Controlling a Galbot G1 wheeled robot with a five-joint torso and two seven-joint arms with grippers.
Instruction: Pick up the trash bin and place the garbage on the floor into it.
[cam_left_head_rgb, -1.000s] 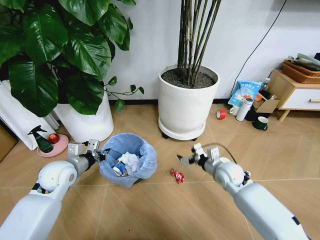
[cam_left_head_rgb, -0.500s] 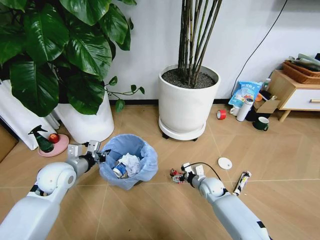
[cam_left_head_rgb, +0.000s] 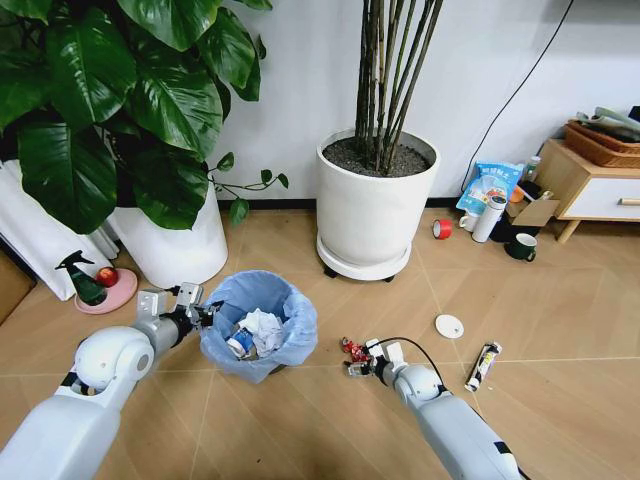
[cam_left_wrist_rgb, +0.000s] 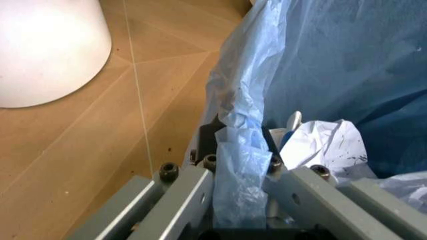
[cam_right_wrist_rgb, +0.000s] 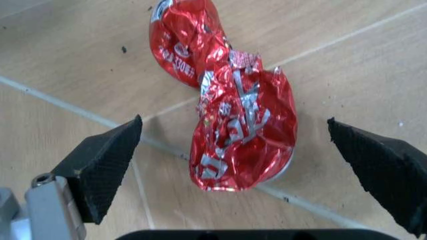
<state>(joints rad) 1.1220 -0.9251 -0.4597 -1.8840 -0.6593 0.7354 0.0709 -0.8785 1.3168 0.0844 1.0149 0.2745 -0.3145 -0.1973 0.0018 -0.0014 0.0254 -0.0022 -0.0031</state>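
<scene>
Two pads of our right gripper (cam_right_wrist_rgb: 233, 165) stood spread wide on either side of the crushed red can (cam_right_wrist_rgb: 230, 125), which lay on the floor just right of the trash bin (cam_left_head_rgb: 258, 325). We judged the grasp needed the fingers lowered to floor level and centred on the can's fatter lobe before closing, since crinkled metal slips. Our left gripper (cam_left_wrist_rgb: 240, 200) was clenched on the bin's blue liner at its left rim; we should hold it steady.

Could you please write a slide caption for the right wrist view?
Right gripper open, fingers either side of the crushed red can lying on the floor.
</scene>
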